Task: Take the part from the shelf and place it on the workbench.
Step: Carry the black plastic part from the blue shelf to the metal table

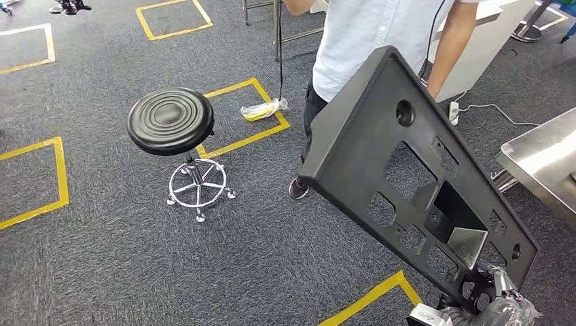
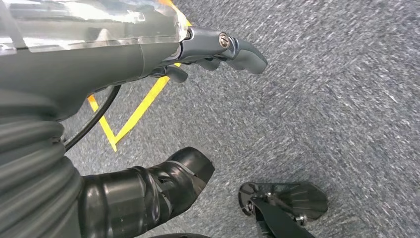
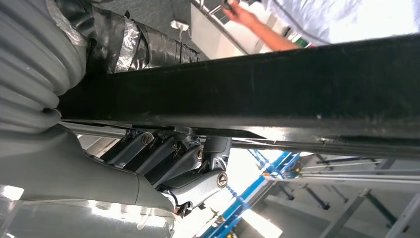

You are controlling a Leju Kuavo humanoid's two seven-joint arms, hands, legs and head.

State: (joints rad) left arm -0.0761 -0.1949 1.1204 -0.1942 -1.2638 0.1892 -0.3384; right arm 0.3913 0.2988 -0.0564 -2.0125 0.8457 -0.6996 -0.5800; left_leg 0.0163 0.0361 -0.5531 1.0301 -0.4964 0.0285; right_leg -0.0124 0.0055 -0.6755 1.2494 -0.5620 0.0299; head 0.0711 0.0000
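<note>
The part [image 1: 407, 170] is a large flat black plastic panel with several cut-outs, held tilted in the air at the right of the head view. My right hand [image 1: 496, 309] grips its lower corner. In the right wrist view the part's black edge [image 3: 277, 84] crosses the picture, with my right hand's fingers [image 3: 173, 158] curled around it. A steel workbench [image 1: 543, 163] shows its corner at the right edge. My left hand [image 2: 208, 54] hangs over the carpet, its fingers open and holding nothing.
A black round stool [image 1: 171, 121] on a chrome base stands on the grey carpet left of the part. A person [image 1: 380, 34] in a light shirt stands just behind the part. Yellow tape squares [image 1: 251, 112] mark the floor. A white cabinet [image 1: 489, 41] is at the back right.
</note>
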